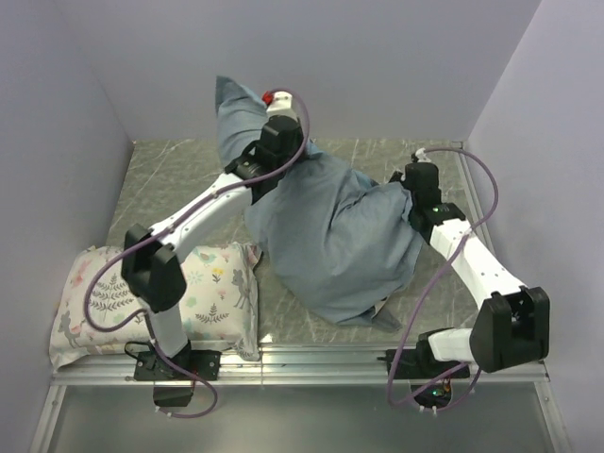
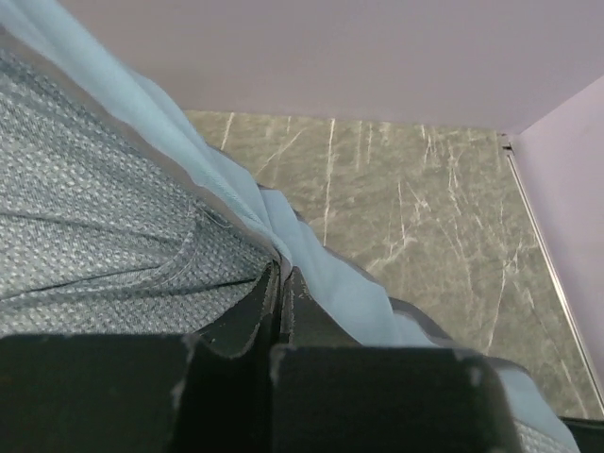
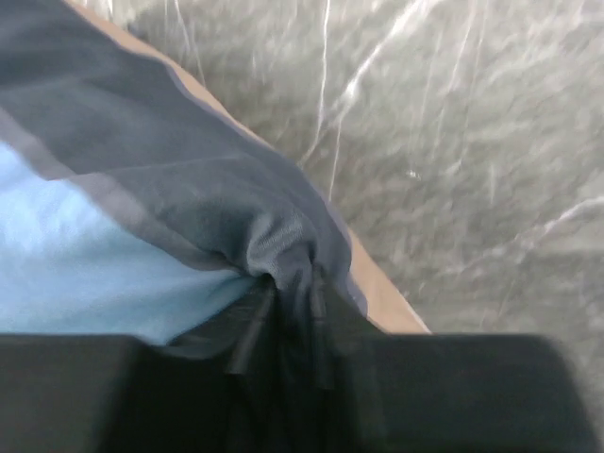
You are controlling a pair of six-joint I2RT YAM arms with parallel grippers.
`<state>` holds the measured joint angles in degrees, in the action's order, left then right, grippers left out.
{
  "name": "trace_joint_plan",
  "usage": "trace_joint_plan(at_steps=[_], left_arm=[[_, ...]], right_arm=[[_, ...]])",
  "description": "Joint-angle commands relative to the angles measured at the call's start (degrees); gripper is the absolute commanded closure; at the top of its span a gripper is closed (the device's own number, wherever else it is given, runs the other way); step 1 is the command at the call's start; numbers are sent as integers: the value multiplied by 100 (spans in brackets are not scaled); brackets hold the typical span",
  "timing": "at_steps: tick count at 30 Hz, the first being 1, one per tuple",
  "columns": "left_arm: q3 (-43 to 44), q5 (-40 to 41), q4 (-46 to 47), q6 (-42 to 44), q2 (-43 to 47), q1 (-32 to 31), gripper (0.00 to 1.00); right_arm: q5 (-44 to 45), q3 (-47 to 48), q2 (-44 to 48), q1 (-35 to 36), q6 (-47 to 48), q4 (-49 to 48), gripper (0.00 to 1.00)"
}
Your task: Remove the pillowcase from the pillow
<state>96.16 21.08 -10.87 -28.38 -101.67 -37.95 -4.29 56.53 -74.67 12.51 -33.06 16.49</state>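
The pillowcase (image 1: 330, 231) hangs loose over the middle of the table with its plain grey-blue inner side out, with no pillow inside it. My left gripper (image 1: 267, 151) is raised at the back and is shut on a fold of the pillowcase, lifting a peak of cloth. In the left wrist view the gripper (image 2: 280, 269) pinches the cloth (image 2: 113, 217) between closed fingers. My right gripper (image 1: 404, 193) is starting to open at the pillowcase's right edge. In the right wrist view the gripper's fingers are around bunched cloth showing light-blue, dark-grey and tan stripes (image 3: 142, 170).
A floral-print pillow (image 1: 217, 283) lies at the front left beside the left arm's base. Purple walls close in the back and both sides. The marbled grey tabletop (image 1: 170, 179) shows at the back left and back right.
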Motion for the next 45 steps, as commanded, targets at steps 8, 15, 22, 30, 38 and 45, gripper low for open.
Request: trace_joint_plan(at_steps=[8,15,22,30,38,45], left_arm=[[1853,-579,-705,-378,-1539,-177,98],[1951,-710,-618,-624,-2076,-63,91],[2012,-834,-626,-686,-2401,69,80],[1977,-887,-609,-616,-2630,148,63],[1459,-869,-512,-423,-2551,165,44],[1011,-1229,-319,-554,-2367,8,40]], right_arm=[[885,2008,225,-311,282,574,18],[745,2231,935,12,414,961,14],[1735,817,1526,1881,406,821,13],[2775,-151,991,2713,203,619,14],[2680,261,366,1378,511,645,78],[2319,841,-107,-11,607,609,82]])
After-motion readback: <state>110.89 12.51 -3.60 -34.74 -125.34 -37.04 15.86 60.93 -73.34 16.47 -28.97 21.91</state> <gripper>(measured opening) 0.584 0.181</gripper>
